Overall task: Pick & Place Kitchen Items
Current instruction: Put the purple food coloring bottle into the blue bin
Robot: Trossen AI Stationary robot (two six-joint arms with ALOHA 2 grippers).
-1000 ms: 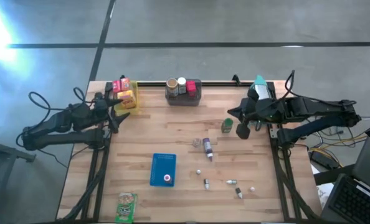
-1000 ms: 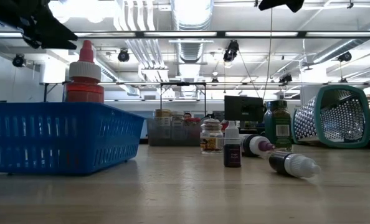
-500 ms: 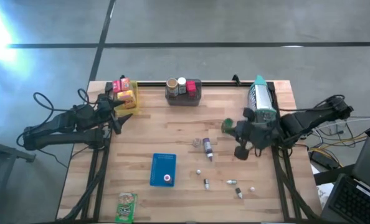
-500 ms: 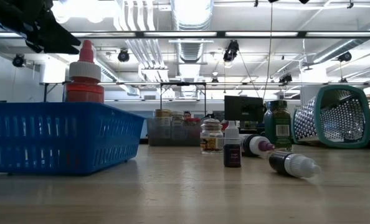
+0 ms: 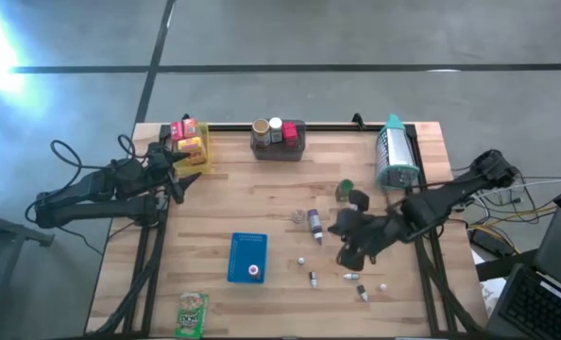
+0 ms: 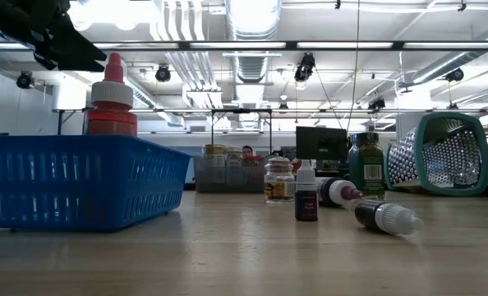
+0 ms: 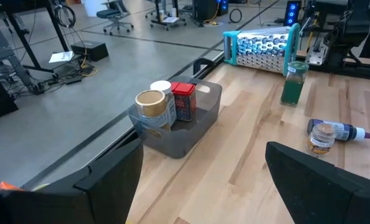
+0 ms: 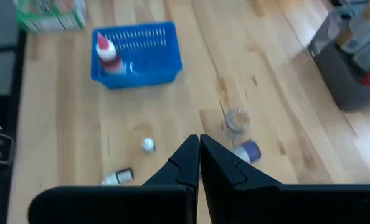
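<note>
Down at the near edge of the tabletop (image 5: 280,203) sits a green-and-white packet (image 5: 192,313), and a little beyond it the blue basket (image 5: 246,257) holds a red-capped bottle (image 5: 253,271) standing upright. To the right of the basket, several tiny bottles (image 5: 361,292) lie scattered on the wood, well apart from one another. Right above that cluster hovers the right end effector (image 5: 348,259), fingers pressed together and holding nothing, its arm reaching in from the right side. Just past it, near the middle of the tabletop, a small jar (image 5: 299,216) stands beside a purple-capped bottle (image 5: 314,225) lying on its side, and a green bottle (image 5: 343,190) stands upright a bit further back. Over at the left edge, the left end effector (image 5: 178,168) waits with fingers spread wide and empty, just in front of the yellow bin (image 5: 192,147) with its red and pink boxes. At the far edge, the grey bin (image 5: 279,140) holds a brown-lidded jar (image 7: 151,107), a white-capped item and a red can (image 7: 184,101), and a teal-rimmed box grater (image 5: 393,151) lies on its side at the far right.
</note>
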